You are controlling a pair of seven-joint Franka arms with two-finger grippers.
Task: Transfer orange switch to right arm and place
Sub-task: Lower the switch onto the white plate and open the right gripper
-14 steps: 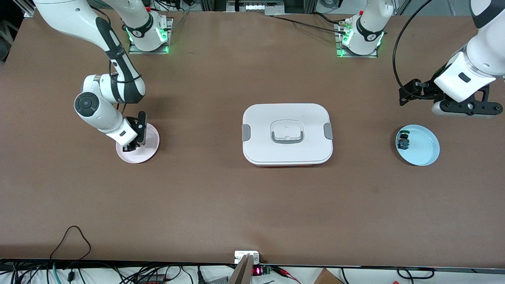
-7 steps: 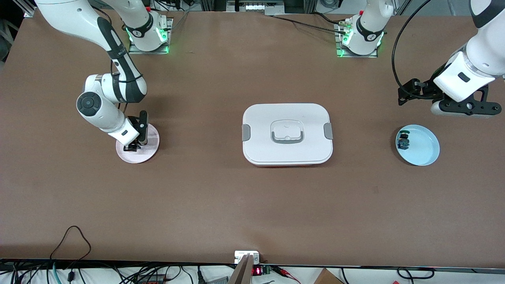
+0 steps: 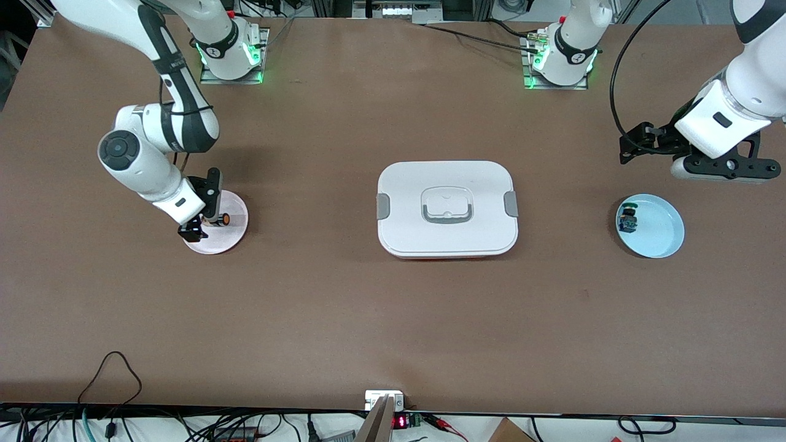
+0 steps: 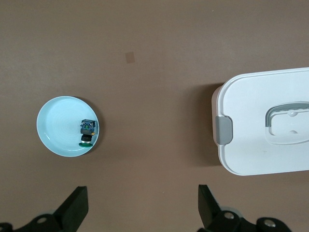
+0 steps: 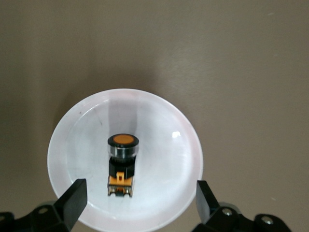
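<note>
The orange switch [image 3: 220, 218] [image 5: 122, 164] lies on the pink plate [image 3: 230, 236] [image 5: 164, 140] toward the right arm's end of the table, with nothing gripping it. My right gripper [image 3: 202, 210] [image 5: 140, 195] hangs just above the plate. It is open, its fingers spread to either side of the switch and clear of it. My left gripper [image 3: 727, 167] [image 4: 142, 198] waits open and empty above the table beside the light blue plate [image 3: 663, 239] [image 4: 55, 123].
A green-capped, blue-bodied part [image 3: 627, 220] [image 4: 87, 131] lies in the light blue plate at the left arm's end. A closed white lunch box [image 3: 447, 209] [image 4: 265, 145] with grey latches sits mid-table. Cables run along the table edge nearest the front camera.
My right gripper has opened and left the orange switch lying on the pink plate, then lifted a little toward the right arm's end. The left arm has not moved.
</note>
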